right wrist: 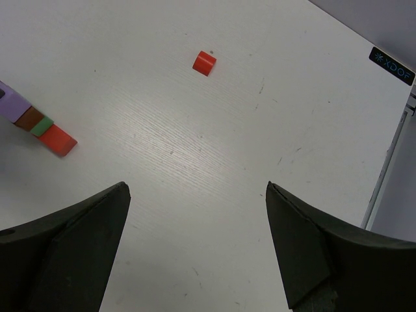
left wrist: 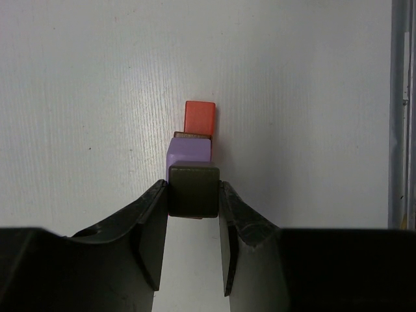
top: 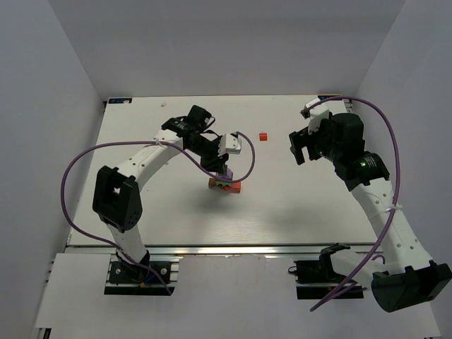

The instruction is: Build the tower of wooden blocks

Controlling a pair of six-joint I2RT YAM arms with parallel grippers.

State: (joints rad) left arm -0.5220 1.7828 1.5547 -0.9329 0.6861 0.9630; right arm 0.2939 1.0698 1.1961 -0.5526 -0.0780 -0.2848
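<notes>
A white tabletop (top: pixel 296 205) is enclosed by pale walls (top: pixel 212 42). One wooden block tower (top: pixel 224 183) (dark grey top cube (left wrist: pixel 193 190) clamped by left end effector (left wrist: pixel 193 195)) and one red wooden cube (top: pixel 263 135) are seen; right end effector (right wrist: pixel 196 188) is held wide.

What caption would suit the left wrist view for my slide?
Left end effector closed on a dark block; lilac block and red block just beyond.

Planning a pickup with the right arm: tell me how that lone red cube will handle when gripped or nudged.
The red cube looks rigid and flat-faced, so it should slide rather than roll if nudged. It is tiny beside the open right pincer, so probably very light and easily knocked askew. Its smooth paint may slip under an off-centre squeeze.
</notes>
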